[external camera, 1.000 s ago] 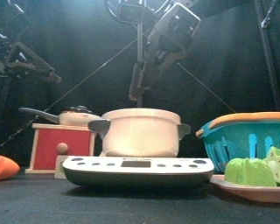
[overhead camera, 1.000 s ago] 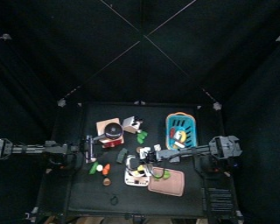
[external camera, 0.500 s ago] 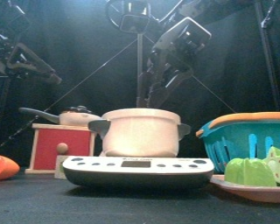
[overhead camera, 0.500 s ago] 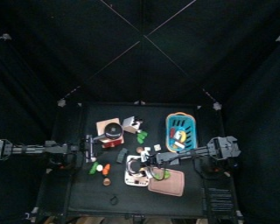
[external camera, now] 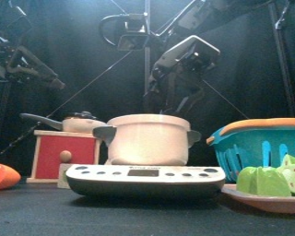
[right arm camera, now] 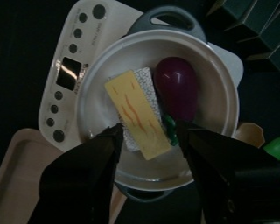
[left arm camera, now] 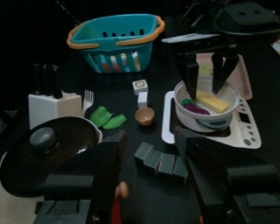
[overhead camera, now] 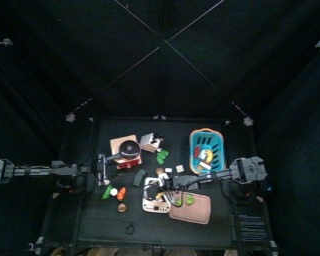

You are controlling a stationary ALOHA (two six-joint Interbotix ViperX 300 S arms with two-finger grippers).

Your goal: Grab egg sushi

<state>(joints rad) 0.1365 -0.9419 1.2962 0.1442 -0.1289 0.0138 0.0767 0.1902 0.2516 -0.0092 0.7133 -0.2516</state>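
Down inside the white pot [right arm camera: 166,114] lies the egg sushi [right arm camera: 140,111], a flat yellow slab on white rice. It lies flat on the pot's bottom. A purple eggplant [right arm camera: 175,80] lies just beside it, touching or nearly touching its long side. The pot sits on a white cooker [left arm camera: 241,131] with a row of small buttons along one side.

The right gripper [right arm camera: 149,138] hangs over the pot with its two jaws spread wide, one on each side of the sushi. It holds nothing yet.

Things could go wrong from here. The eggplant is very close, so a jaw might land on it and push it, or pinch both toys at once. The pot's wall is close too, and a jaw could bump the rim and shove the pot. The sushi is low and flat, so the jaws might slide over its top and miss.

The left gripper [left arm camera: 154,171] rests apart from the pot, jaws spread, holding nothing.

No brand or words can be read anywhere; the cooker's marks are too small.
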